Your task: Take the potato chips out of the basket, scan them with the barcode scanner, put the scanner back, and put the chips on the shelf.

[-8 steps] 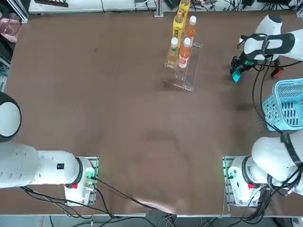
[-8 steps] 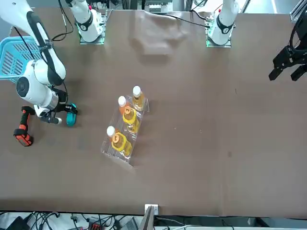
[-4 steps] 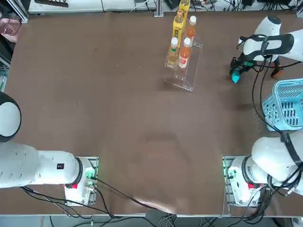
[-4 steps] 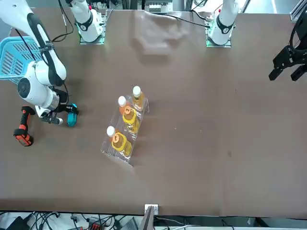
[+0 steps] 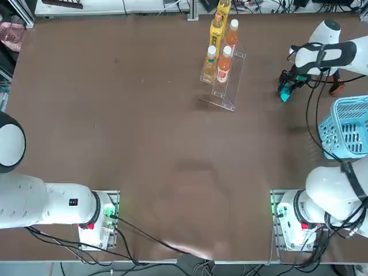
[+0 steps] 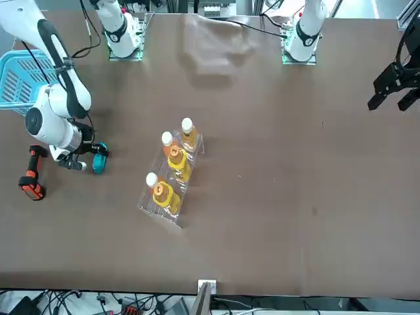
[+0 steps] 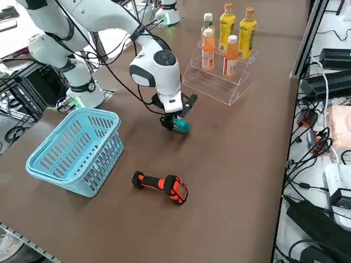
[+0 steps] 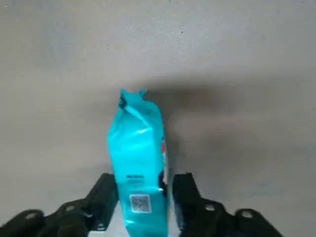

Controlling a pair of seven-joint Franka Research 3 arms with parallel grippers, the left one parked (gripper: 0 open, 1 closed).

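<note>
We're low over the tabletop (image 5: 144, 132) with the right tool (image 8: 141, 190), and the potato chips (image 8: 139, 163) sit between its fingers (image 8: 103, 195), out of the basket (image 7: 77, 150) and near the shelf (image 7: 219, 76). The fingers flank the packet; on one side a thin gap seems to show, so we can't tell whether they are pinching it or letting go. We judge this packet light, soft and crinkly, with slick film: a hard squeeze could crush the chips, a loose one lets it slide. We'd take it across the flat faces, near the middle. The barcode scanner (image 7: 162, 186) lies beside the basket.
</note>
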